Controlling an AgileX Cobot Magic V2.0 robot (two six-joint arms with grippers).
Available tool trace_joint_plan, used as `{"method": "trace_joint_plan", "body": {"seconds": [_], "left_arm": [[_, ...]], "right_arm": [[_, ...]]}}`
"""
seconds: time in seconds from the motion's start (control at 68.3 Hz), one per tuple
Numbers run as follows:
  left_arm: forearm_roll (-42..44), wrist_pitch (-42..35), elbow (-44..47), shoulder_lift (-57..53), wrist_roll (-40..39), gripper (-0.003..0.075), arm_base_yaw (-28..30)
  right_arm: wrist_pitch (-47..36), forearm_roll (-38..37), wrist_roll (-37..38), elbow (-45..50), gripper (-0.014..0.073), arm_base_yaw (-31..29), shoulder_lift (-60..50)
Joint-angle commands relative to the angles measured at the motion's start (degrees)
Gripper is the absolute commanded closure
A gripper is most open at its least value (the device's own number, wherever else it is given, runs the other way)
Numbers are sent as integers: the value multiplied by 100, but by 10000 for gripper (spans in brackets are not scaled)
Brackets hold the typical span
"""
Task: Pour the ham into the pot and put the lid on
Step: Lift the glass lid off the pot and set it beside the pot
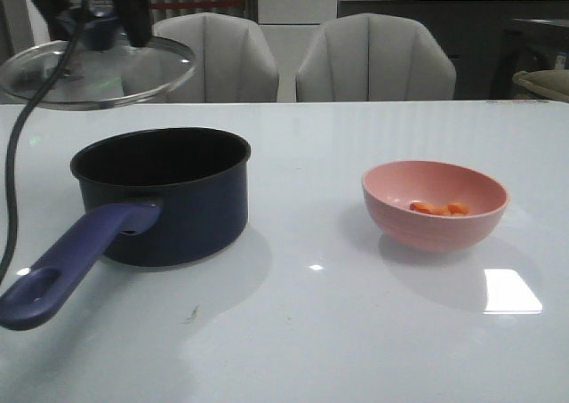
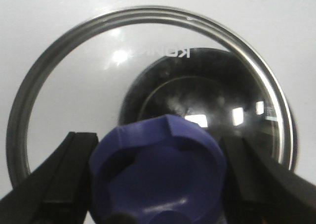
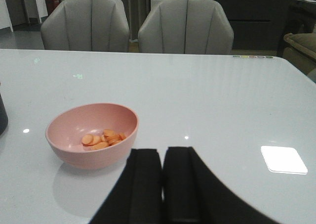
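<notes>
Two grippers are under my control: the left gripper (image 2: 158, 184) clamps the dark blue knob of the lid (image 1: 98, 69), fingers (image 2: 64, 179) pressed to either side, holding it in the air above and behind the pot's far left rim. The right gripper (image 3: 163, 184) has its jaws nearly together, gripping nothing, hovering near the table (image 1: 356, 332). The pot (image 1: 164, 194) stands uncovered at left, handle pointing to the near left. The ham (image 1: 440, 209) lies in the pink bowl (image 1: 436, 203) at right, well apart from the pot. Two chairs (image 1: 373, 56) stand beyond.
</notes>
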Motion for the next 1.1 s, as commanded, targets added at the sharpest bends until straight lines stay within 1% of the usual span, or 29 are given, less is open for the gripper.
{"method": "trace_joint_plan", "body": {"seconds": [0.0,0.088,0.205,0.22,0.264,0.278,0.293,0.308,0.425,0.513,0.586,0.674,0.776,1.084], "left_arm": [[199,-323,130,-587,48,411,503],[175,-560,609,-860,156,411,1035],[-58,-875,1316,-1116,549,411,1722],[-121,-930,1472,-1143,606,411,1880],[-205,-1011,1620,-1172,683,411,2035],[-306,-1085,1766,-1173,743,411,2183],[-306,-1085,1766,-1173,743,411,2183],[-424,-1149,1902,-1173,829,411,2360],[-1096,-1539,2486,-1173,1444,411,2720],[-1216,-2028,2908,-1163,1497,411,2786],[-1216,-2587,3256,-1152,1497,410,2786],[-1242,-2978,3502,-1140,1497,407,2786],[-1242,-3036,3559,-1028,1497,395,2786],[-1250,-2982,3568,-429,1497,393,2786]], "right_arm": [[-490,-74,-27,-41,437,-38,-114],[-490,-74,-27,-41,437,-38,-114],[-490,-74,-27,-41,437,-38,-114],[-490,-74,-27,-41,437,-38,-114],[-490,-74,-27,-41,437,-38,-114],[-490,-74,-27,-41,437,-38,-114],[-490,-74,-27,-41,437,-38,-114],[-490,-74,-27,-41,437,-38,-114],[-490,-74,-27,-41,437,-38,-114],[-490,-74,-27,-41,437,-38,-114],[-490,-74,-27,-41,437,-38,-114],[-490,-74,-27,-41,437,-38,-114],[-490,-74,-27,-41,437,-38,-114],[-490,-74,-27,-41,437,-38,-114]]}}
